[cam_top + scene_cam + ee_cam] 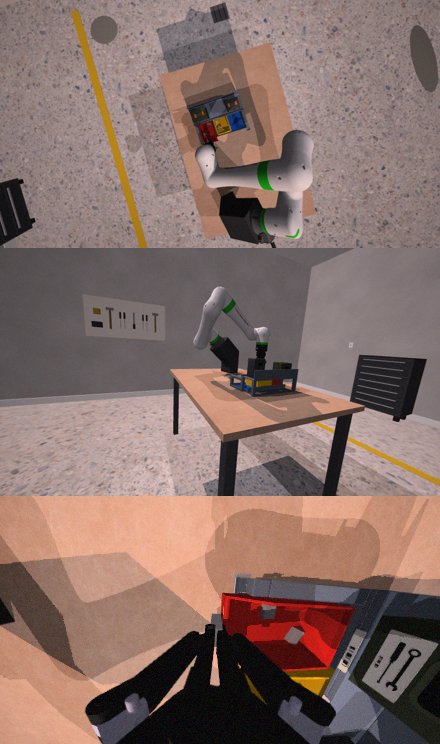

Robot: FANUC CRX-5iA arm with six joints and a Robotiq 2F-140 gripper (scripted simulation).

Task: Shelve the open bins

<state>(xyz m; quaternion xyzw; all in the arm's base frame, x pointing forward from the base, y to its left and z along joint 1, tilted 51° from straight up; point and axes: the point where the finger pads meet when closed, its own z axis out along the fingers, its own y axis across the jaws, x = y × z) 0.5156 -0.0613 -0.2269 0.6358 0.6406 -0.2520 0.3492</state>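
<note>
The red bin (210, 128) (275, 382) (327, 621) is in the shelf's end place, with grey parts inside. Its front stands farther out than the front of the yellow bin (227, 123) (264, 382) (312, 685) beside it; whether it lies level behind the lip I cannot tell. The yellow bin is in the middle place, also with parts in it. The blue mark (236, 121) (242, 387) shows in the other end place. My gripper (209, 142) (215, 620) is shut with nothing between its fingertips, close in front of the red bin's front wall. The red mark is hidden.
The grey shelf (247, 126) (276, 373) (305, 591) carries a dark green case (200, 114) (281, 366) (400, 627) behind the red bin and a dark grey case (232, 104) (256, 367) behind the blue place. The wooden table (261, 61) (227, 423) bears all.
</note>
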